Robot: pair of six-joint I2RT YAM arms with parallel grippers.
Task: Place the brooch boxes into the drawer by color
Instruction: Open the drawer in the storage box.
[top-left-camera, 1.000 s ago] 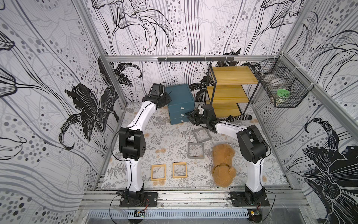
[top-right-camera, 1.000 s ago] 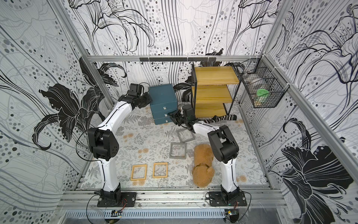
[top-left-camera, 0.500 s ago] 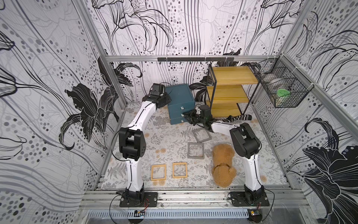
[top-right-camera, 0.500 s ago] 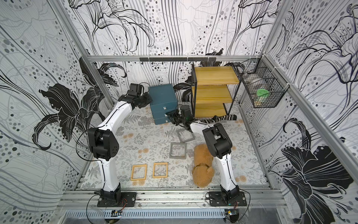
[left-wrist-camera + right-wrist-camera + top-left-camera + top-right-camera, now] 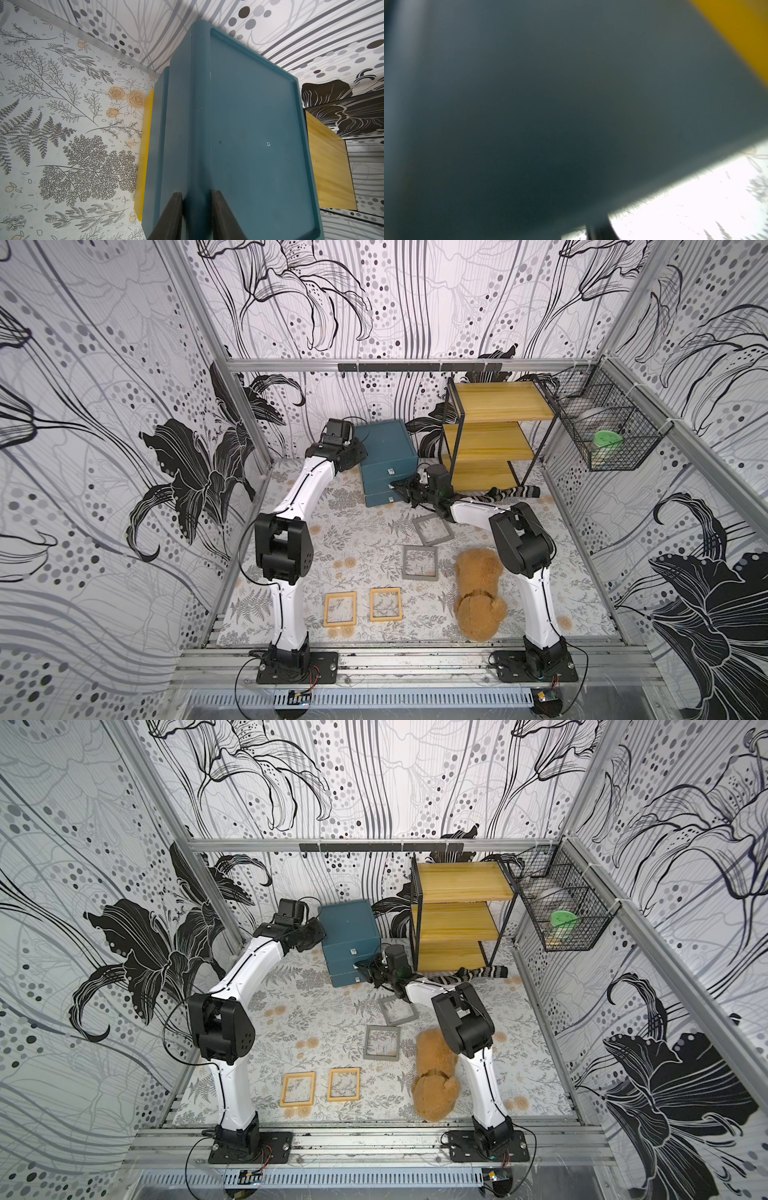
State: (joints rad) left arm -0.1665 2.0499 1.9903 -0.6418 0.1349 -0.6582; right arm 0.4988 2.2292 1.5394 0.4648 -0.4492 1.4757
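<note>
Left fingers pinch the chest rim; right fingers sit at its middle drawer, grip unclear.
The chest looks light and apt to slide, so brace it; the small pulls are the only hold. The grey boxes and yellow boxes lie flat before the chest: thin, stiff, probably light; take a frame edge. Printed desk; rack close beside the chest.

No readable text, labels or numbers, none on the drawer, none on the brooch boxes.
</note>
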